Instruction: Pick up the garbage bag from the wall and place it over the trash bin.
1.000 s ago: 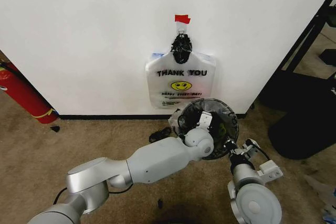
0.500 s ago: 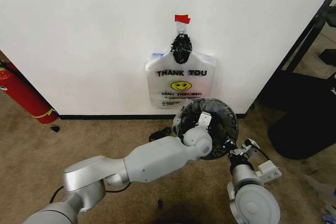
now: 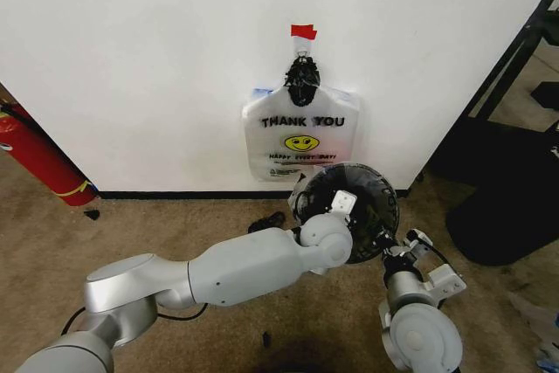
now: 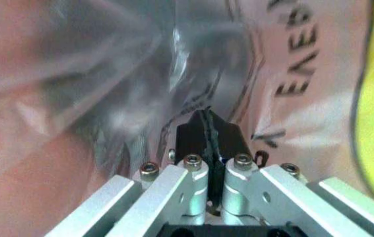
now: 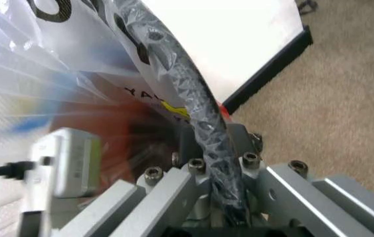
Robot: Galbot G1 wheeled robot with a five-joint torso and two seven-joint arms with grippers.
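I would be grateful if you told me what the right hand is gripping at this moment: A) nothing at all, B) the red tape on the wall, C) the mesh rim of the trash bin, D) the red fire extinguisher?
C: in the right wrist view the right hand is shut on the black mesh rim of the trash bin, beside the garbage bag.

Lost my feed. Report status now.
Left gripper shut on garbage bag, inside trash bin. Right gripper shut on bin rim, bag film draped over it. Bundle of spare bags on wall. Nothing blocking.
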